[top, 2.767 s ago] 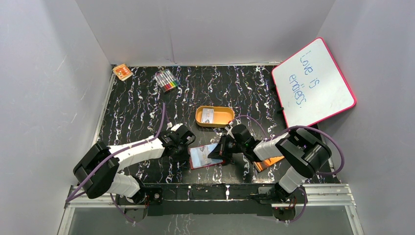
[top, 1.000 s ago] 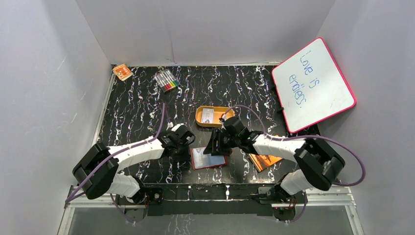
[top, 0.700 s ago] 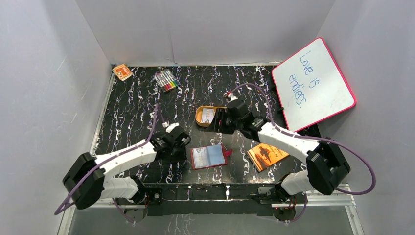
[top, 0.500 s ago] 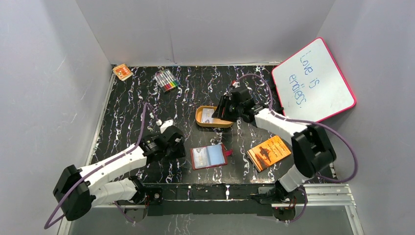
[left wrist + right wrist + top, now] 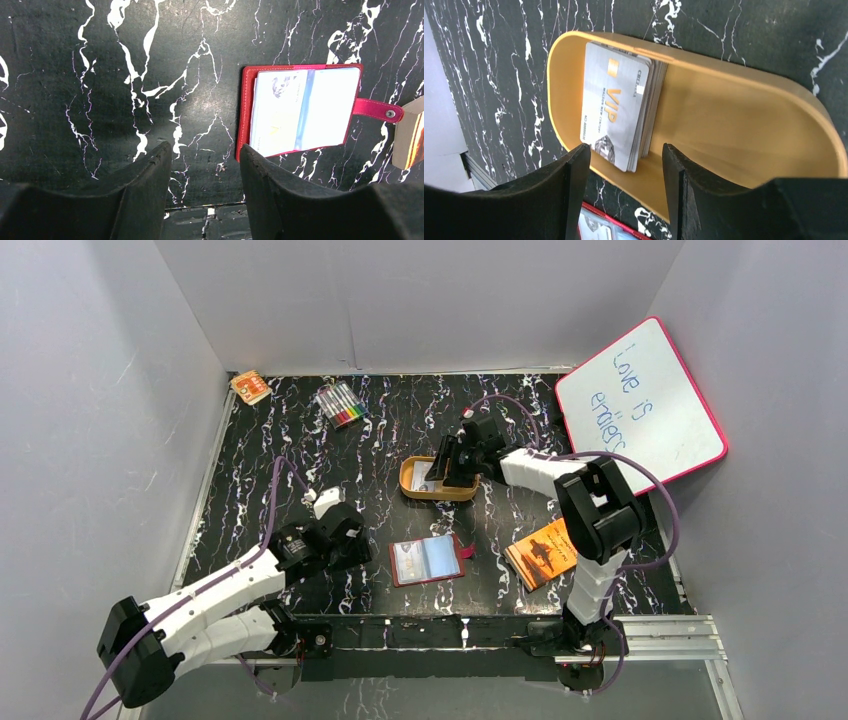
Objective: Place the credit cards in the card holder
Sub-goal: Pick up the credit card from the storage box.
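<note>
Cards first: credit cards [image 5: 616, 105] lie flat in a neat stack at one end of the orange oval tin [image 5: 734, 125], directly under the right pincer [image 5: 626, 150]. It hangs over them with jaws apart, nothing between, and touches nothing I can see. Left pincer [image 5: 206, 147] is also spread and empty, low over the table [image 5: 75, 75]. Card holder [image 5: 300, 107] lies open and flat just ahead of it and off to its right, pale pockets up, closing tab [image 5: 380, 110] on the side away from the pincer.

Handling, my guess: the cards are light, stiff, slick and thin. The stack will likely fan out or slide if nudged, and a single card flush on the pile is hard to pinch off. Best hold is probably at the long edge facing the tin's bare middle, since the wall crowds the other side. The holder looks soft and light and may skid when a card is pushed in, so the left pincer may need to pin it.

Right wrist view shows the VIP print and the stack's thickness; the top view gives only a pale patch. Left wrist view shows the pockets, maybe one card already in, cannot be sure. Only the top view shows both arms well apart; the left wrist view also shows part of the orange booklet [image 5: 545, 552] near the holder.
</note>
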